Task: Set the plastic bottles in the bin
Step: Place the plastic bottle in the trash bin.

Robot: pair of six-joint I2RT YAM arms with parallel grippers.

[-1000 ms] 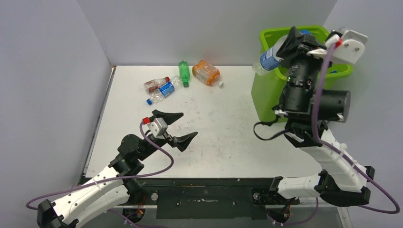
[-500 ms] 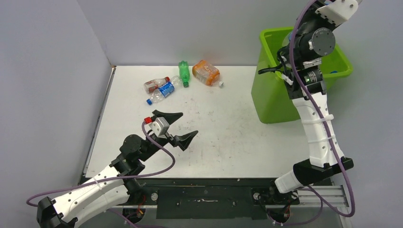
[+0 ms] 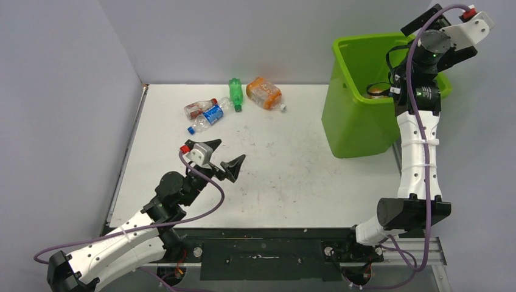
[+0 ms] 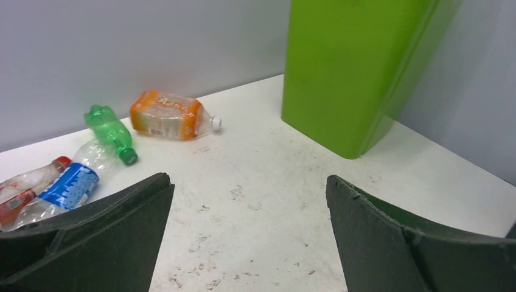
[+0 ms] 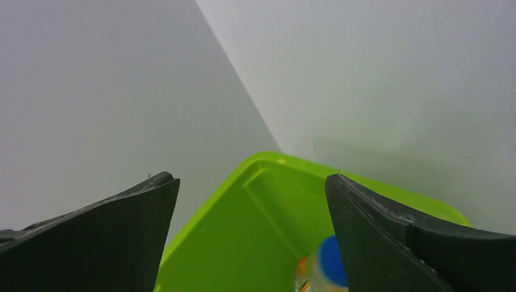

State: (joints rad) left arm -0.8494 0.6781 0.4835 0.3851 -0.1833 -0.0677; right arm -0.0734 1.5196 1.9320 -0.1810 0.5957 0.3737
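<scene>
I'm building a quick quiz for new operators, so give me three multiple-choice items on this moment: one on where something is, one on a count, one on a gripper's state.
1. Where does the bin stand on the table?
A. Near left corner
B. Far right side
C. Centre

2. How many bottles lie on the table outside the bin?
A. Two
B. Seven
C. Four

3. How is the right gripper?
A. Open and empty above the bin
B. Shut on a bottle
C. Resting on the table

Key:
1 B: the top view shows it at the table's far right.
2 C: the green bottle, orange bottle, blue-label bottle and red-label bottle.
3 A: its wrist view shows spread fingers with nothing between them and the bin below.
</scene>
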